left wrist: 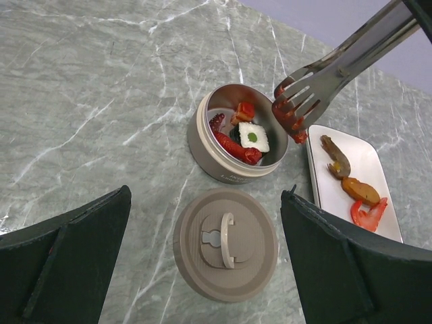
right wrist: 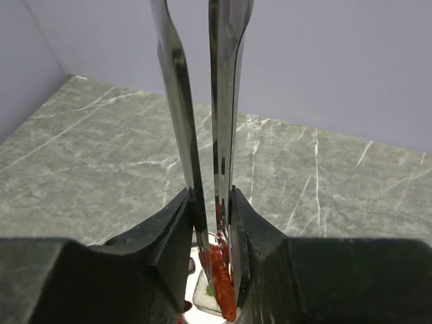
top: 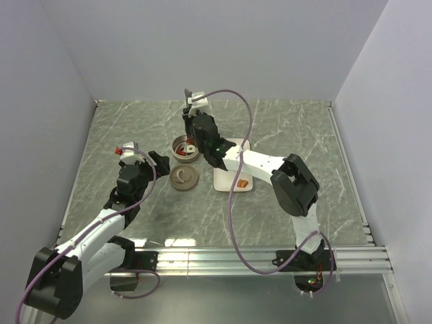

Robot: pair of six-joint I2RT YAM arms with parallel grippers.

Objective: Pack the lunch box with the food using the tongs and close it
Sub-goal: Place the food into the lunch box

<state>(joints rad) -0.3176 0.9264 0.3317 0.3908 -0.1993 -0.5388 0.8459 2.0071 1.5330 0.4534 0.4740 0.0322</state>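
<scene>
The bench (top: 290, 135) is carrying a job that I judge is a little over half done. The right tool (right wrist: 214, 223) is clamping the tongs (left wrist: 324, 74), which are pinching a red piece above the lunch box (left wrist: 202, 145). The left tool (top: 143, 156) is gaping wide and holding nothing. Ahead of it, the lid (left wrist: 226, 243) is lying off the box. To its right, three pieces are lying on the plate (left wrist: 368, 152). Several pieces of food (left wrist: 243, 142) are sitting in the box. The right tool's own fingers are hiding most of the box beneath them.

Tongs (left wrist: 351, 57) pinch red food (left wrist: 297, 127) over open lunch box (left wrist: 202, 145) — lid (left wrist: 196, 260) beside.
</scene>
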